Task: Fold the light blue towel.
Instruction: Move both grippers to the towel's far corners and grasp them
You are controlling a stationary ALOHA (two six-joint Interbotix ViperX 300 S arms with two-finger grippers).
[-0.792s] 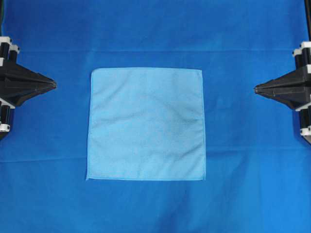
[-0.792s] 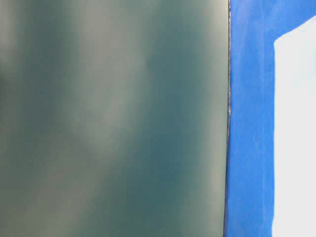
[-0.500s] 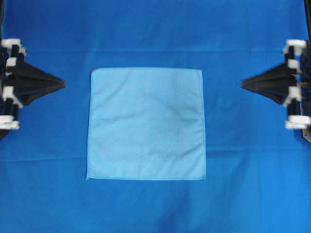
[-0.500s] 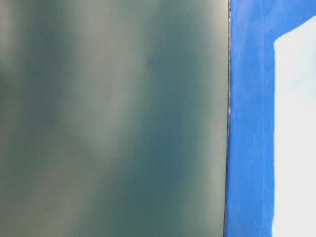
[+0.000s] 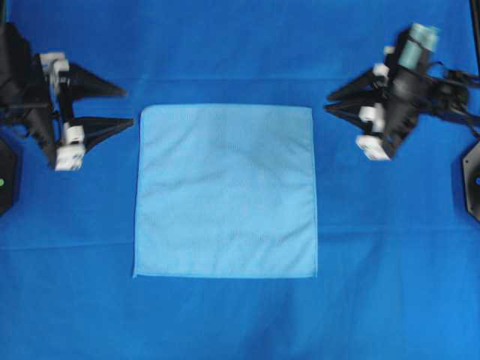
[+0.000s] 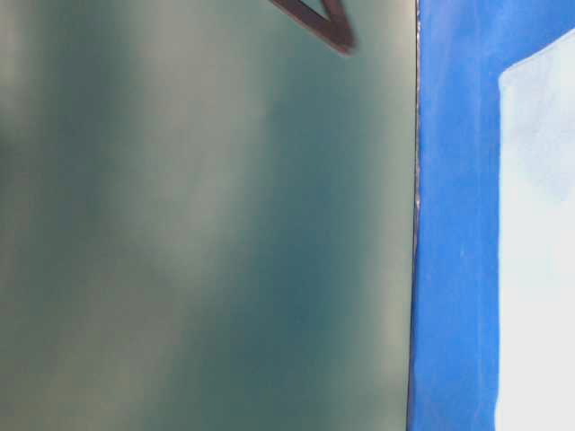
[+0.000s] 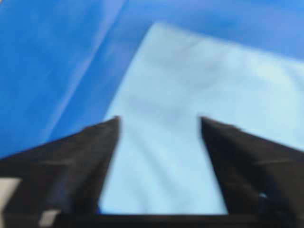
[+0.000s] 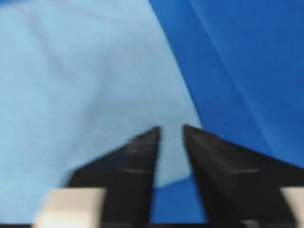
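Note:
The light blue towel [image 5: 225, 191] lies flat and square on the royal-blue table covering [image 5: 225, 37]. My left gripper [image 5: 128, 106] hangs open just left of the towel's far left corner, apart from it. My right gripper [image 5: 327, 103] hangs open just right of the far right corner. In the left wrist view the left gripper [image 7: 159, 118] has its jaws wide apart with the towel [image 7: 190, 85] showing between them. In the right wrist view the right gripper [image 8: 171, 128] shows a narrower gap over a towel [image 8: 85, 85] corner. Neither holds anything.
The table-level view is mostly blocked by a blurred grey-green surface [image 6: 198, 233]. To its right show a strip of blue covering [image 6: 454, 224] and the pale towel [image 6: 539, 269]. A dark finger [image 6: 314, 18] pokes in at the top. Black arm bases [image 5: 472, 180] sit at the side edges.
Both grippers have come in from the table's side edges towards the towel's far corners, and both have gone from shut to open. The towel has not moved.

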